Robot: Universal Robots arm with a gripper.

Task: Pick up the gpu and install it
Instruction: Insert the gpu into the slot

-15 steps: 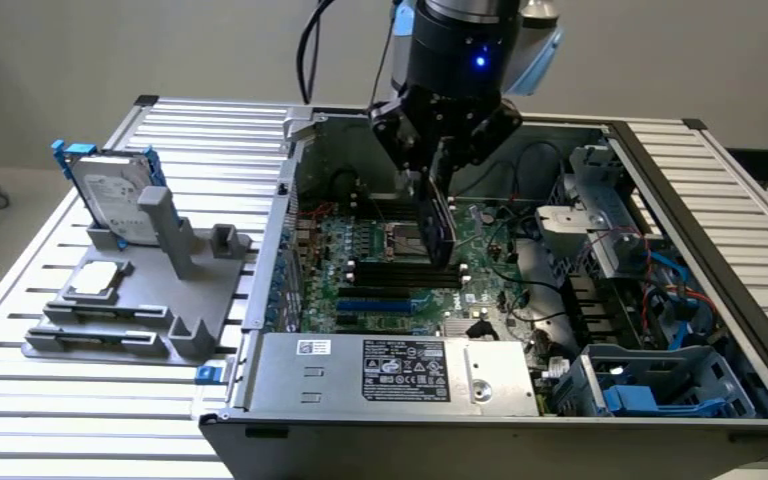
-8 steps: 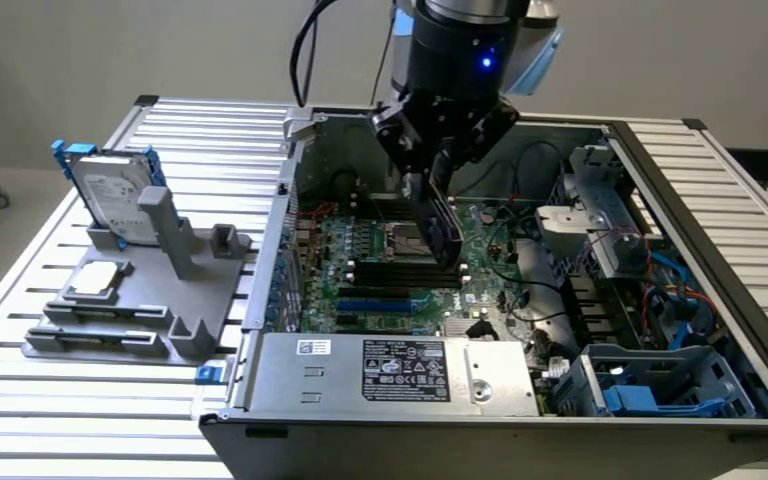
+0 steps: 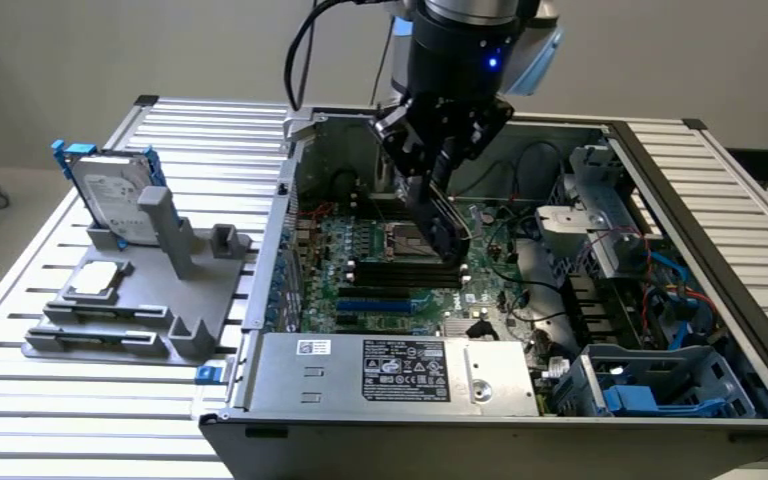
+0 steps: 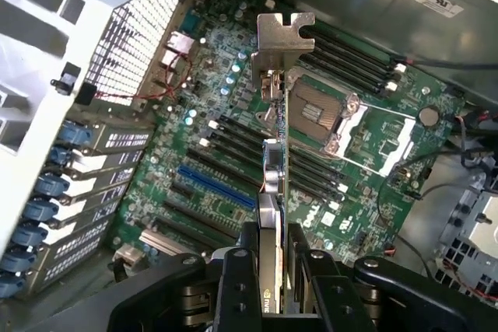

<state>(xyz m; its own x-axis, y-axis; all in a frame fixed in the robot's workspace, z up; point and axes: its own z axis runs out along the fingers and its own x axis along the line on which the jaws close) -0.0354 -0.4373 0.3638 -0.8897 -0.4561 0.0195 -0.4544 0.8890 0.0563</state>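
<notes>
On the slatted table (image 3: 77, 420) the open case (image 3: 357, 440) lay on its side, with the motherboard (image 3: 357, 255) as its floor. The gripper (image 3: 427, 190) hung inside, above the middle of the board, near the CPU socket (image 4: 315, 114). Its fingers (image 4: 237, 277) were clamped on the gpu (image 4: 274, 184), pinching the card by its two flat faces so that it stood edge-on. The card's long axis ran out sideways from the gripper over the board, and the silver bracket (image 4: 280, 40) was at the far end. In the exterior view the card slanted down over the black memory slots. The blue slot (image 4: 214, 186) lay off to one side of the held card. In the exterior view that was toward the left, and nearer the case wall with the power supply (image 3: 404, 372). The slot's length appeared to run at an angle to the card rather than in line with it. The card probably hung well clear of the board, though neither view showed the gap plainly.
</notes>
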